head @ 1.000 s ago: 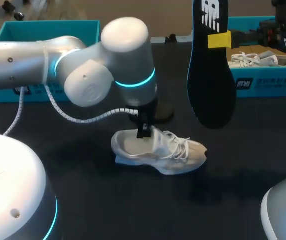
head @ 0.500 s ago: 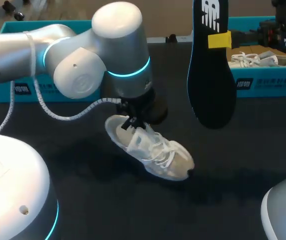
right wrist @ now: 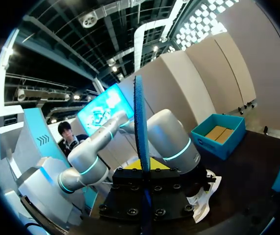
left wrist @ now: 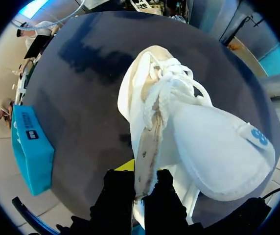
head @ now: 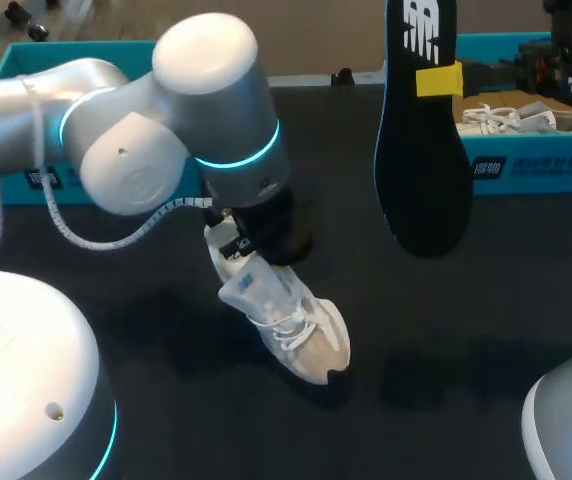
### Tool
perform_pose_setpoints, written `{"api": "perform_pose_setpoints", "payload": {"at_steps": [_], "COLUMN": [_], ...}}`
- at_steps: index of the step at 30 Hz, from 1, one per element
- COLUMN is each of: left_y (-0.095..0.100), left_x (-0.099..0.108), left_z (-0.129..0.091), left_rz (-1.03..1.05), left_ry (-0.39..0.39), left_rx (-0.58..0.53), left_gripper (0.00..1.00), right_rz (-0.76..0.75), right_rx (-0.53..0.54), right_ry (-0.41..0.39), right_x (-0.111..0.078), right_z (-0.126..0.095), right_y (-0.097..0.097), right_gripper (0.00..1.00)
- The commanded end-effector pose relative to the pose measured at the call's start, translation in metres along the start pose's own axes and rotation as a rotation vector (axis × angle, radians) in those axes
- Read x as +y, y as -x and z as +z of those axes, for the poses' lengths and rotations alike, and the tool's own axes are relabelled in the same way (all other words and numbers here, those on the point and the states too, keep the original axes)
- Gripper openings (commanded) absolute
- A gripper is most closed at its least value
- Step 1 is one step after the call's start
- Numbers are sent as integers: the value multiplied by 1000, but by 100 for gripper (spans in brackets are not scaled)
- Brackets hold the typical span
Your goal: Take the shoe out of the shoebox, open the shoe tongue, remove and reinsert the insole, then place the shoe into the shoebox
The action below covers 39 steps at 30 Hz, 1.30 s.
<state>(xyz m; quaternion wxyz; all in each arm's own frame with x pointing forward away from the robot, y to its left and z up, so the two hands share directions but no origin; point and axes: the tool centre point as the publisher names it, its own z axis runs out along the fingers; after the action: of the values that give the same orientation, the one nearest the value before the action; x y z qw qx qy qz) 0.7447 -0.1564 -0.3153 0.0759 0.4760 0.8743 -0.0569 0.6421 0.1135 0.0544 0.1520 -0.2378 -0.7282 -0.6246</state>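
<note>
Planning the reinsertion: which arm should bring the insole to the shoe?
Right: its gripper clamps the insole aloft; the left gripper is shut on the shoe, holding it tilted.

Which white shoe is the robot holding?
The white laced sneaker mid-table, pinched by the left gripper; the other white sneaker lies in the teal shoebox far right.

Cloth, matt black and satin shell
The shoe (head: 284,318) is soft white mesh cloth with woven laces. The insole (head: 421,140) is matt black, possibly foam. The left arm (head: 196,110) has a smooth satin silver shell, and the table (head: 466,330) is matt and dark.
</note>
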Motion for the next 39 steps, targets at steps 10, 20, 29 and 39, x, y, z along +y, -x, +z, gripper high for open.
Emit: {"api": "perform_pose_setpoints", "payload": {"at_steps": [10,20,29,39], "left_y": [-21,-32,-31,-19], "left_x": [-11,-28,-41,-55], "left_z": [-3,3,13,29], "left_rz": [380,457,530,567], "left_ry": [-36,-39,-61,-69], "left_rx": [26,37,48,52], "left_gripper": [0,0,0,0], "right_rz": [1,1,1,1], "right_rx": [1,1,1,1], "right_ry": [-3,-3,-3,-3], "right_x": [1,1,1,1], "right_z": [2,2,2,2], "right_y": [2,2,2,2], "right_gripper": [0,0,0,0]}}
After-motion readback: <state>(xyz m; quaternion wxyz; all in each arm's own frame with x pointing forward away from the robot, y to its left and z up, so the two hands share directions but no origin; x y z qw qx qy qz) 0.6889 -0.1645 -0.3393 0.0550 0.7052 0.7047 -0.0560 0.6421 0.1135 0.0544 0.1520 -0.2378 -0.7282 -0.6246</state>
